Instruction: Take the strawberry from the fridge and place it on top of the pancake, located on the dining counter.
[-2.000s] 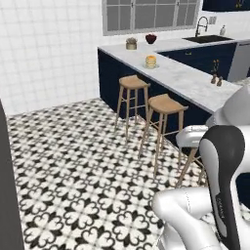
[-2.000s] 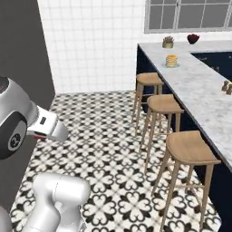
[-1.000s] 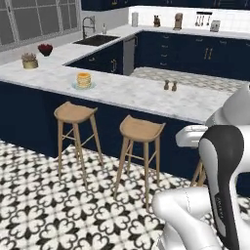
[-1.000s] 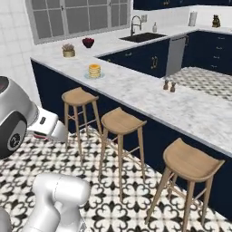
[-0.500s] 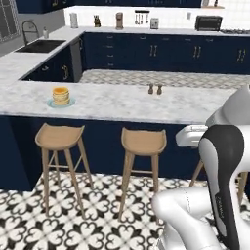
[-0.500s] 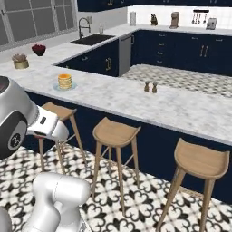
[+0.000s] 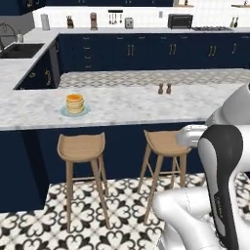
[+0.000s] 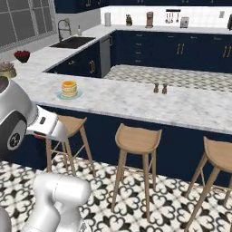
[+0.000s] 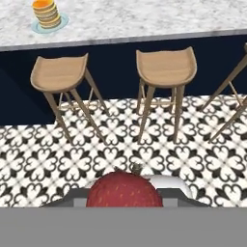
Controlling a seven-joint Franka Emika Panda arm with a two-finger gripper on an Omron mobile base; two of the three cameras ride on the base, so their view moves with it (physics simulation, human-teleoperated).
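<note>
My strawberry (image 9: pixel 123 190) looks matt red and finely pitted. The worktop (image 7: pixel 127 105) is smooth grey-veined marble, the stools (image 9: pixel 165 67) pale satin wood, the floor (image 9: pixel 120 140) glossy patterned tile, the pancake (image 7: pixel 74 103) matt golden.

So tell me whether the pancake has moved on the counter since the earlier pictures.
No. The pancake sits at the same spot on the dining counter, left of the shakers; the camera moved.

Glossy white arm (image 7: pixel 195 219), dark joint bands
</note>
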